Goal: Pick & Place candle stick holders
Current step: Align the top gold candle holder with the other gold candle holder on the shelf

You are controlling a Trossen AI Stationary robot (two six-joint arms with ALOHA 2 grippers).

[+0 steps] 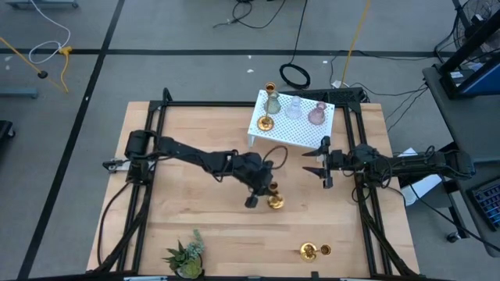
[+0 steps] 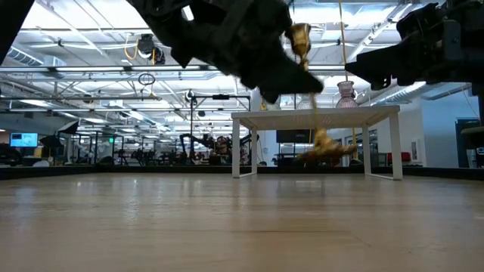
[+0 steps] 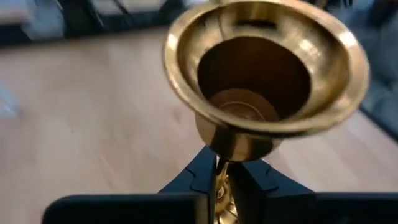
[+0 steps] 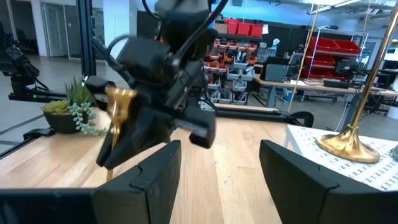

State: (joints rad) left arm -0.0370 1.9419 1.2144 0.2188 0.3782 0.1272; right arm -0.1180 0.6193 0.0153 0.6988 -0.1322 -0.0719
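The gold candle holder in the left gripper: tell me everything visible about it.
The gold candle holder looks like shiny polished brass: a flared round cup on top, a thin stem below it and a round base in the air above the table in the high view. It hangs about upright near the table's middle. The left gripper is shut on its stem just under the cup. The base is lifted clear of the wood.

Rack (image 1: 301, 129) behind table (image 1: 202, 178) centre; plant (image 1: 186, 254) front-left.

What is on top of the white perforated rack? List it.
On the white perforated rack stand a gold candle stick holder, a grey-green glass one, a clear one and a pink one. Underneath is hidden from above.
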